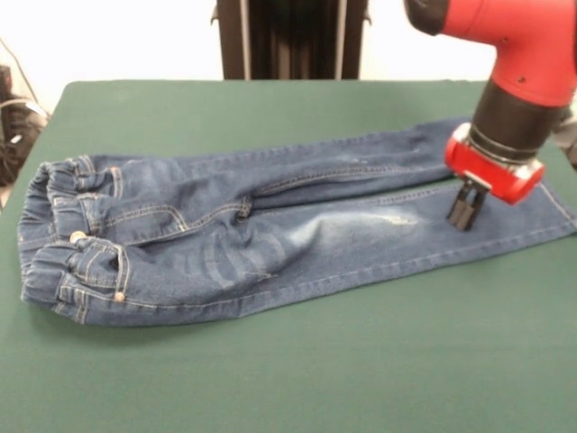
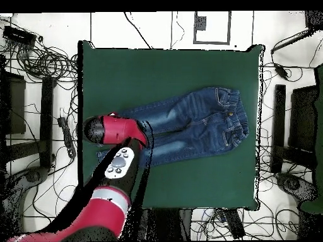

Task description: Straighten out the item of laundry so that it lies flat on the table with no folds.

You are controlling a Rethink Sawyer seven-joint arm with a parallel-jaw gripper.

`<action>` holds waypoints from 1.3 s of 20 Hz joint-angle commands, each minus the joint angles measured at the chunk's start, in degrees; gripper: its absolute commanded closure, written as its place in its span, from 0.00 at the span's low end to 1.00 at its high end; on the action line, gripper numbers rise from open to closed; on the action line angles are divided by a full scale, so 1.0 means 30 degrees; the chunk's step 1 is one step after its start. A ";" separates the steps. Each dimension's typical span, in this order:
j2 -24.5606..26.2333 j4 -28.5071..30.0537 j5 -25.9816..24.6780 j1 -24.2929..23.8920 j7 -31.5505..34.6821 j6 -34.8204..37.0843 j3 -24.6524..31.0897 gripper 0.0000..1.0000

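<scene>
The small blue denim jeans (image 1: 270, 234) lie spread on the dark green table (image 1: 315, 361). In the front view the waistband is at the left and the legs run to the right. The waistband end is bunched and wrinkled, and there are creases around the crotch. My gripper (image 1: 465, 209) hangs from the red wrist over the lower legs, and its tips are at or just above the denim. Its fingers stand close together, with no cloth lifted between them. In the overhead view the jeans (image 2: 189, 123) lie right of centre on the table (image 2: 158, 69), and the arm hides the gripper.
The robot's black pedestal (image 1: 288, 36) stands at the table's far edge. Cables and dark gear (image 2: 38, 63) lie on the floor around the table. The red arm (image 2: 110, 183) reaches over the table's robot-side edge.
</scene>
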 commanded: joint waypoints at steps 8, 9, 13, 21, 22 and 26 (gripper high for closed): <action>0.3696 -0.3072 0.4782 0.3411 1.0311 0.2500 -0.0705 1.00; 0.3675 -0.3019 0.4810 0.3349 1.0176 0.2401 -0.0582 1.00; 0.3490 -0.3017 0.4857 0.3387 1.0391 0.2811 -0.0575 1.00; 0.2802 -0.2347 0.5038 0.3430 1.0059 0.2983 -0.0382 1.00; 0.2605 -0.2133 0.4879 0.3331 0.9686 0.3004 -0.0417 1.00; 0.0716 -0.0131 0.3552 0.2080 0.6475 0.2378 -0.0060 1.00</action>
